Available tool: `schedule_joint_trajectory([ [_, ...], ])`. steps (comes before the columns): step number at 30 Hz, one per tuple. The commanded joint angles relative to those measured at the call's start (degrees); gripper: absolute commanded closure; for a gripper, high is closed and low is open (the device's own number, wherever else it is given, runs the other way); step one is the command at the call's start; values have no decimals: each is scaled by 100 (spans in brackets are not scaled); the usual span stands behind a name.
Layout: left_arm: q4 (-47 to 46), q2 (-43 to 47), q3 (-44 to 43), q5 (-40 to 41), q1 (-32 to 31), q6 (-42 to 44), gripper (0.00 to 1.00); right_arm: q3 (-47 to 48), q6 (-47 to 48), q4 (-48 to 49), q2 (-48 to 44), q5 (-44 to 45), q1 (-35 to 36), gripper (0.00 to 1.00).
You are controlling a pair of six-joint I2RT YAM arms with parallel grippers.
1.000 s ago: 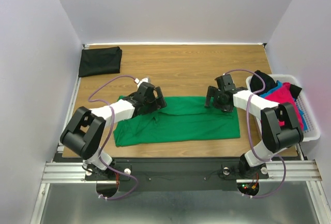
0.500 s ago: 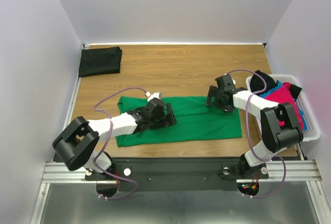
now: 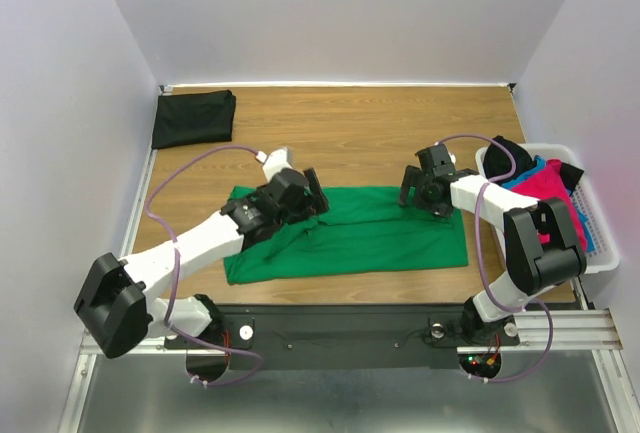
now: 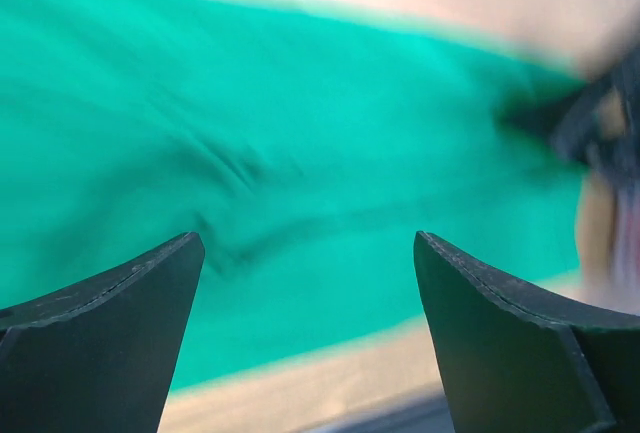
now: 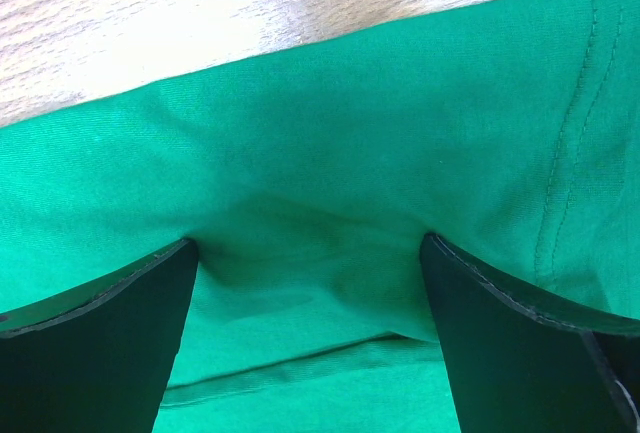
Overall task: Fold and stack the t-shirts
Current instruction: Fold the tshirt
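Observation:
A bright green t-shirt lies folded into a long band near the table's front edge. It fills the left wrist view and the right wrist view. My left gripper is open and empty, just above the shirt's left part. My right gripper is open at the shirt's far right edge. Its fingertips press down into the cloth, which bunches between them. A folded black t-shirt lies at the far left corner. Magenta, blue and black shirts are in the basket.
A white plastic basket stands at the table's right edge, next to my right arm. Bare wooden table shows between the green shirt and the back wall. White walls close in the left, back and right sides.
My left arm swung toward the front edge over the shirt, then back up to the shirt's left part. The cloth there is more rumpled. My right gripper has barely moved.

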State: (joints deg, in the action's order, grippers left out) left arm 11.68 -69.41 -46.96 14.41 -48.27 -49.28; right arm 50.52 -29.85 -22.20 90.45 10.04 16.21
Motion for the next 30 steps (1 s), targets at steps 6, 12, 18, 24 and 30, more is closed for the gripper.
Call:
schedule_joint_trajectory([
  [6, -183, -995, -278, 237, 1048, 463, 1, -262, -30, -57, 60, 191, -21, 0],
  [12, -237, -1891, -560, 149, 1048, 533, 2, -306, -39, -66, 34, 174, -12, 0],
  [18, -579, -2042, -332, -341, 1048, 419, 2, -297, -48, -66, -45, 129, -21, 0],
  [24, -825, -1603, 160, -598, 610, 208, 3, -297, -65, -57, 16, 165, -30, 0],
  [30, -764, -1085, 582, -677, -24, -142, 5, -332, -136, -57, 113, 156, -21, 0],
])
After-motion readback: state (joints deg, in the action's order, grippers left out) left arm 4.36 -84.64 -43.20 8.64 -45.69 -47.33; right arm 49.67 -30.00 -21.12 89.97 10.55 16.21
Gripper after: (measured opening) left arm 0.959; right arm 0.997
